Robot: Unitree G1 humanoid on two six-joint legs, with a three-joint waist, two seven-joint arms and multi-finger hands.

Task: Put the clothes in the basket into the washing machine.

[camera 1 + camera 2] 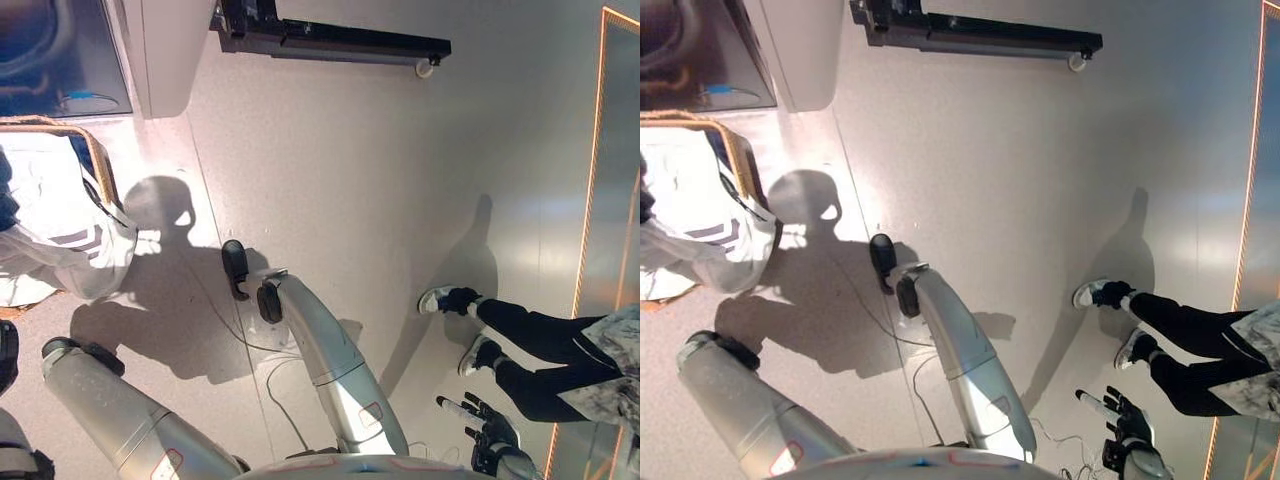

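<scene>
Right hand is seen at the lower right of the frame, fingers spread and fairly straight, one white-tipped finger pointing to the left; nothing is held in it and it is kept clear of every object. Left hand cannot be made out in either view. Just above the right hand, a person's legs in dark trousers are seen coming in from the right edge, with light-and-dark shoes planted on the grey floor. At the left edge, mid-height, white clothes with a few dark stripes are piled in the basket and are draped over its near side down to the floor; only a curved piece of the woven tan rim is exposed. Washing machine is placed directly above the basket in the upper left corner: white casing, with a dark glossy front panel to its left. Whether the door is open cannot be told. Along the top edge, a black bar frame with a small white caster at its right end is seen lying on the floor, well apart from the basket.
</scene>
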